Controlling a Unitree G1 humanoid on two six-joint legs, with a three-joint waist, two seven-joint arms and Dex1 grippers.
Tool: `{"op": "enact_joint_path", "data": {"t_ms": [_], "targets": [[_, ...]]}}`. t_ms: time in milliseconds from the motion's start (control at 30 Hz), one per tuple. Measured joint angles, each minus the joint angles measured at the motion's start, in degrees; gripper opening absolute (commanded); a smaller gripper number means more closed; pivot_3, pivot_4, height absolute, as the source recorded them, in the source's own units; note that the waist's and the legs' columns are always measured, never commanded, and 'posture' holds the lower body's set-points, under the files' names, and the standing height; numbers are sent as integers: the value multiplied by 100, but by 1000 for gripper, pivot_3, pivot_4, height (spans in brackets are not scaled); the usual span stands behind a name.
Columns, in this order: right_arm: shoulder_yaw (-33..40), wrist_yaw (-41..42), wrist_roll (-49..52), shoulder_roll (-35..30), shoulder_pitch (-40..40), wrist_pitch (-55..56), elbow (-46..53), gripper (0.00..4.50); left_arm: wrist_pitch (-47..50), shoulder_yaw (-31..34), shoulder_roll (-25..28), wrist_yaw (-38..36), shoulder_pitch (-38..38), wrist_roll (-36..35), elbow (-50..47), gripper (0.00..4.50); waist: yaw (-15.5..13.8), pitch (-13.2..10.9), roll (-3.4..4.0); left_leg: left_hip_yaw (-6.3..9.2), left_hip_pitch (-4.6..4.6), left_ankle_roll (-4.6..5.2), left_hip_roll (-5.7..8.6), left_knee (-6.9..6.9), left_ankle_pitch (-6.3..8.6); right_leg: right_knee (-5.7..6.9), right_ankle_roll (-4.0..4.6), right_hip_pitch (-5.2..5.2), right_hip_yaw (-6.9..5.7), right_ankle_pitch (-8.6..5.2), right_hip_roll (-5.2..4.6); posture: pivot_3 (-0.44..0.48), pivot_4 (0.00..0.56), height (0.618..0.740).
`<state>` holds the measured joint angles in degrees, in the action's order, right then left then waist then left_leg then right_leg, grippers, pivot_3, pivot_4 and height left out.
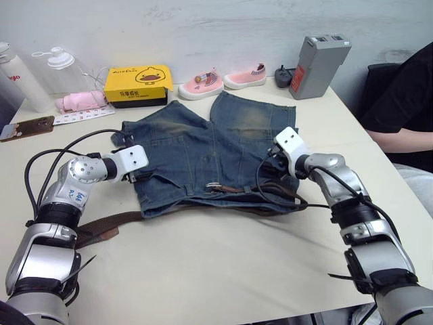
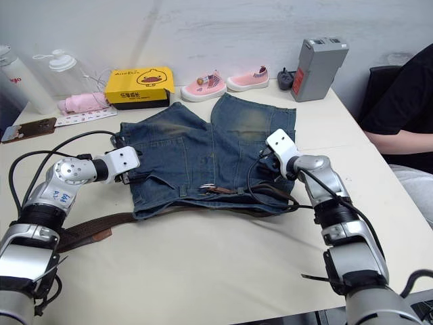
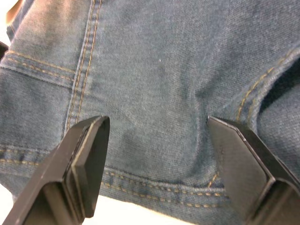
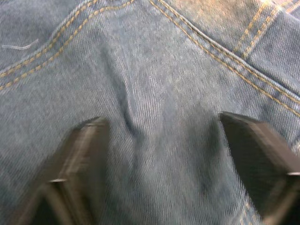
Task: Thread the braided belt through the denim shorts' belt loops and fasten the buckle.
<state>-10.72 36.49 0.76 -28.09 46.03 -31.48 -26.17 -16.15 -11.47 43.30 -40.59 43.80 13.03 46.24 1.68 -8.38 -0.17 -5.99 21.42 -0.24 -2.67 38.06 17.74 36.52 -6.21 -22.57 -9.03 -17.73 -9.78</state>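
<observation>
Two claws work the denim shorts (image 1: 210, 152), which lie flat mid-bench with the waistband nearest the robot. The braided belt (image 1: 260, 191) runs along that waistband; the buckle (image 1: 214, 187) sits near its centre, and the strap's free end trails off the left edge onto the bench (image 1: 223, 271). The left claw (image 3: 157, 157) and the right claw (image 4: 164, 154) both stand spread over bare denim, gripping nothing. Recommended: press one claw on the waistband beside a belt loop, then feed the strap with the other, keeping it flat.

A cream table (image 1: 223, 271) carries denim shorts (image 1: 203, 152), braided belt (image 1: 108, 225), yellow box (image 1: 137, 84), pink shoes (image 1: 220, 80).
</observation>
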Motion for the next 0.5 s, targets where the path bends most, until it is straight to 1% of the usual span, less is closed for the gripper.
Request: {"op": "enact_joint_path", "data": {"t_ms": [67,167,233,300,367,400,433,467,500], "targets": [[16,104,49,-69,-243,-194,458,3927,76,110,-11,-49,-90,-80,-134,3523,0,0,-1,-2,0,-1,-3,0,3,-2,0,0,-1,0,1,0,150,698],[103,377,237,-296,-535,-599,1104,3927,524,413,-2,-574,-479,-626,-773,3523,-1,-13,1,-4,8,0,-5,0,5,-6,0,-7,0,0,1,0,150,698],[168,570,339,-467,-653,-909,1463,3927,969,622,59,-1047,-897,-1087,-1452,3523,-2,-41,2,-4,19,0,-5,1,5,-10,0,-15,0,0,1,0,150,698],[181,719,398,-594,-698,-1171,1674,3927,1430,721,153,-1482,-1287,-1445,-2080,3523,0,-63,0,-5,24,-1,-2,1,6,-13,0,-20,-2,0,6,0,150,698],[174,753,397,-612,-724,-1291,1718,3927,1516,715,241,-1608,-1517,-1494,-2353,3523,4,-69,1,-9,23,-4,-1,0,8,-18,0,-21,-2,0,12,0,150,698],[175,756,395,-615,-733,-1313,1715,3422,1522,719,256,-1605,-1558,-1493,-2413,3523,0,-69,0,-9,23,-5,-1,0,8,-18,0,-21,-2,0,13,0,150,698],[174,757,392,-615,-732,-1331,1716,3288,1532,717,269,-1603,-1582,-1488,-2450,3523,-2,-69,0,-9,23,-5,-1,0,8,-19,0,-21,-3,0,14,0,150,698],[162,778,392,-615,-731,-1348,1708,2785,1546,712,290,-1586,-1625,-1466,-2528,3523,-4,-69,0,-9,21,-5,-2,0,8,-19,0,-19,-2,0,14,0,150,698],[138,798,392,-610,-732,-1341,1697,2359,1550,710,290,-1573,-1644,-1461,-2546,3255,-4,-69,1,-10,19,-5,-3,0,8,-18,0,-18,0,0,14,0,150,698]]}}
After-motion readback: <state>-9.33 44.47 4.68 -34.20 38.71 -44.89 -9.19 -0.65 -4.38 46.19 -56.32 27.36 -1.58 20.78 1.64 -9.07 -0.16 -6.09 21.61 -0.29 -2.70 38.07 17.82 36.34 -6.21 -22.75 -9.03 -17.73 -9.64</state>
